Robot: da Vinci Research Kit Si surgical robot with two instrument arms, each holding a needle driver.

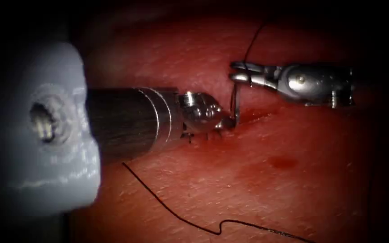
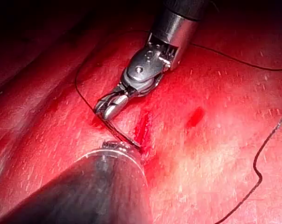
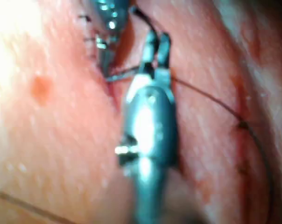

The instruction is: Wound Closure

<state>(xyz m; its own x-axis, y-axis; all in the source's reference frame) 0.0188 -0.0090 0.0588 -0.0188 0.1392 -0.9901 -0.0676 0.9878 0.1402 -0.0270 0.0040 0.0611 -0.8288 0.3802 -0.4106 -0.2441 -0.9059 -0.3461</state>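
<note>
**Right tool gripping the needle above the cut**

Endoscope view: right tool [image 1: 239, 72] enters from the right, its jaws closed on the upper end of the curved needle [image 1: 236, 101], which runs down to the cut [image 1: 253, 118] in the tissue [image 1: 257, 180]. Left tool [image 1: 223, 122] lies with its tip at the cut beside the needle's lower end; whether its jaws are open or closed cannot be told. Thread [image 1: 176, 216] trails across the tissue below the left tool, and another strand rises from the right tool.

Left wrist view: right tool [image 2: 108, 106] clamps the needle [image 2: 120, 135] near one end; its other end meets the cut [image 2: 142, 128].

Right wrist view: right tool [image 3: 156, 46] with its jaws close together beside the left tool [image 3: 106, 58]; thread [image 3: 206, 95] crosses the tissue.
</note>
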